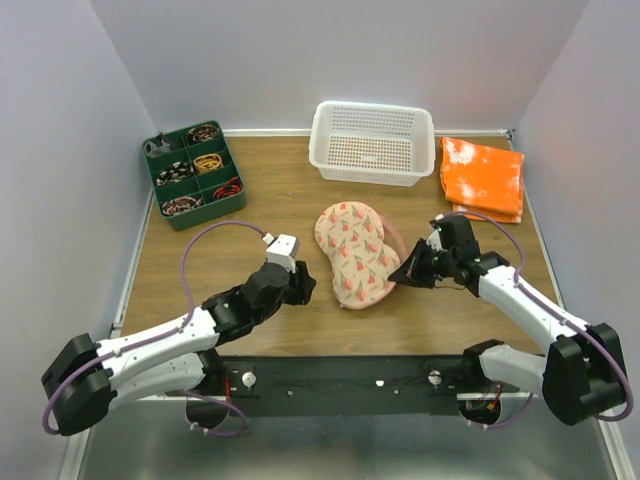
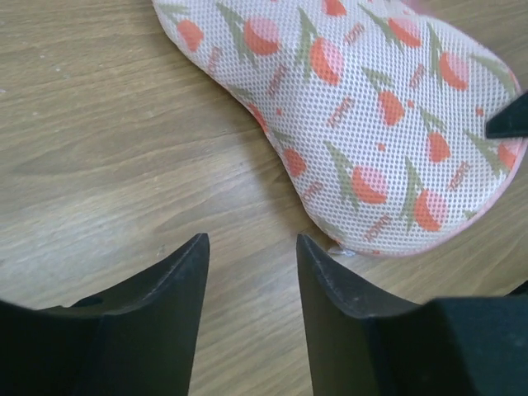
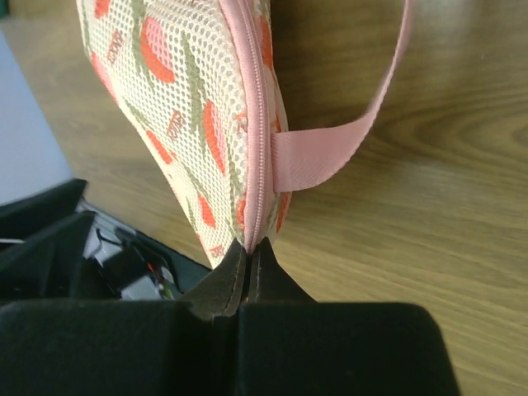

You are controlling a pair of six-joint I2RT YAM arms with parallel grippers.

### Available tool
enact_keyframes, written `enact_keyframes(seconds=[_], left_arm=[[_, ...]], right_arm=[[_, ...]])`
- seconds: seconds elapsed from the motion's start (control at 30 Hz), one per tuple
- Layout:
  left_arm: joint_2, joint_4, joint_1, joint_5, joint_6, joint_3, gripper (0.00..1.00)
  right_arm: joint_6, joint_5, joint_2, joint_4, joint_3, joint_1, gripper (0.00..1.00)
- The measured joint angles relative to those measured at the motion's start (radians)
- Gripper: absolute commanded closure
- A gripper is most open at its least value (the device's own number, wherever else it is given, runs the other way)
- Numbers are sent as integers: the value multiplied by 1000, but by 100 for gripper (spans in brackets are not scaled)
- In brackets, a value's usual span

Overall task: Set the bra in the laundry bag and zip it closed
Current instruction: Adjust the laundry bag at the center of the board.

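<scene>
The laundry bag [image 1: 355,250], pale pink mesh with a red-orange and green print, lies on the wooden table with its two halves together. My right gripper [image 1: 405,270] is shut on the bag's rim at its near right side; in the right wrist view the fingertips [image 3: 250,246] pinch the pink zipper seam [image 3: 262,165], just below the bag's pink strap [image 3: 346,140]. My left gripper [image 2: 252,239] stands open over bare wood just left of the bag's near end [image 2: 371,107], with nothing between its fingers. A small silvery piece [image 2: 342,250] lies at the bag's edge. The bra is hidden.
A white perforated basket [image 1: 372,142] stands at the back centre. An orange-and-white folded cloth [image 1: 482,178] lies at the back right. A green compartment tray [image 1: 192,175] of small items sits at the back left. Grey walls close in three sides.
</scene>
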Motion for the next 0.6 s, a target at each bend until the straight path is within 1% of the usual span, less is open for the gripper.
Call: enact_keyframes(seconds=[0.03, 0.07, 0.13, 0.23, 0.27, 0.37, 0.43, 0.5, 0.6], left_arm=[[-33, -37, -5, -14, -11, 1, 37], [-44, -47, -5, -18, -15, 1, 37], [-92, -92, -6, -37, -23, 3, 36], [-97, -129, -6, -64, -20, 26, 34], [-77, -138, -5, -75, -17, 44, 34], [11, -142, -5, -96, -5, 110, 34], [104, -134, 4, -104, -3, 169, 34], [171, -121, 13, -105, -6, 200, 33], [232, -92, 44, -102, -22, 207, 32]], right_arm=[[-18, -14, -3, -12, -12, 0, 89], [-27, -21, -12, -19, -28, 1, 76], [-40, -45, -31, -40, -52, 2, 56], [-58, -77, -61, -88, -63, 3, 49], [-63, -87, -79, -105, -63, 9, 44], [-81, -119, -127, -155, -53, 25, 42], [-95, -132, -143, -206, -19, 40, 40], [-102, -109, -154, -246, 28, 52, 38], [-90, 13, -193, -313, 104, 56, 36]])
